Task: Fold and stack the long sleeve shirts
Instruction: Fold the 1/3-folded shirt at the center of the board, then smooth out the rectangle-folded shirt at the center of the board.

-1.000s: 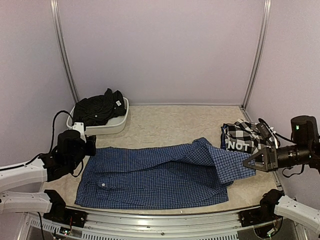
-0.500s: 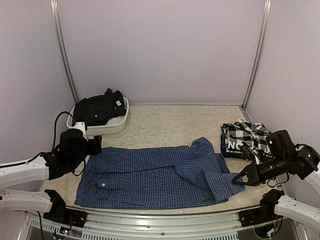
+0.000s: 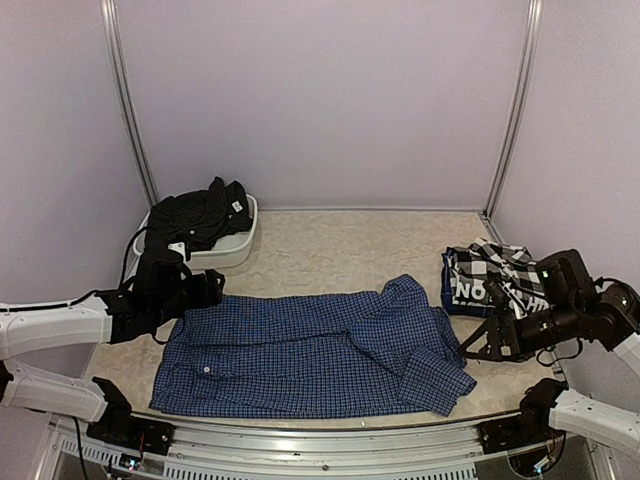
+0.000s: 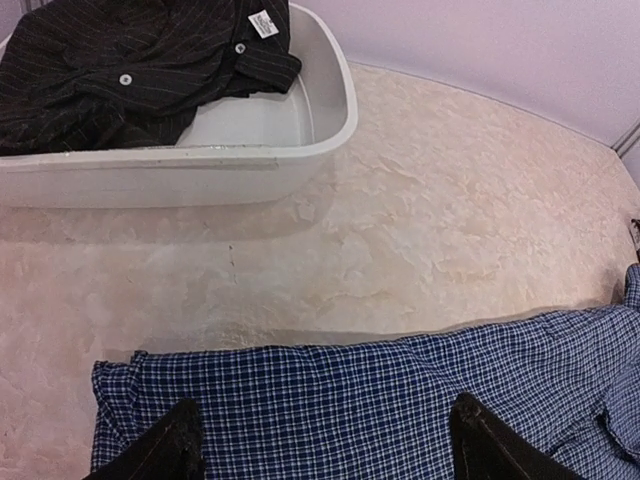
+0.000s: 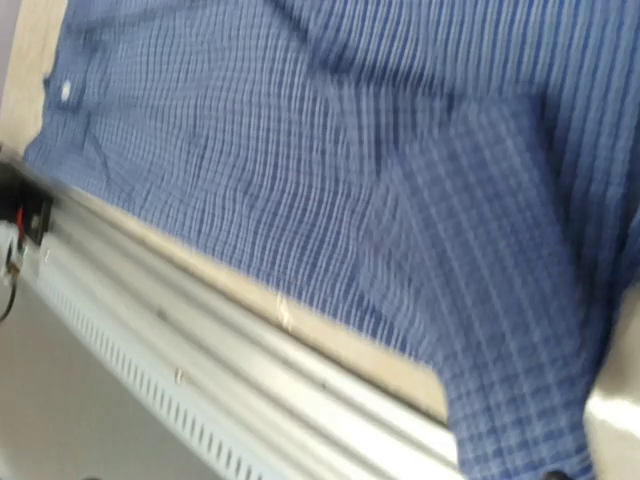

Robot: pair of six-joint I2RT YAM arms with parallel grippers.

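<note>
The blue checked shirt (image 3: 310,350) lies spread across the table, its right sleeve folded back over the body. Above its far left edge my left gripper (image 3: 205,290) stands open; in the left wrist view the gripper (image 4: 325,455) has a finger (image 4: 165,450) at each side over the cloth (image 4: 380,400), holding nothing. My right gripper (image 3: 478,345) hovers just off the shirt's right edge, fingers apart and empty. The right wrist view is blurred and shows blue cloth (image 5: 400,150), the metal front rail and a strip of table. The black-and-white check shirt (image 3: 490,275) lies folded at the right. The black shirt (image 3: 200,215) sits in a bin.
The white bin (image 3: 235,250) stands at the back left, close behind my left gripper, and shows as a bin (image 4: 300,150) with the black shirt (image 4: 130,70) in the left wrist view. The metal front rail (image 5: 250,370) runs just below the blue shirt's near edge.
The right gripper came down and inward with the blue sleeve, then opened and let it drop onto the shirt. The left gripper opened and moved right to the shirt's far left edge.
</note>
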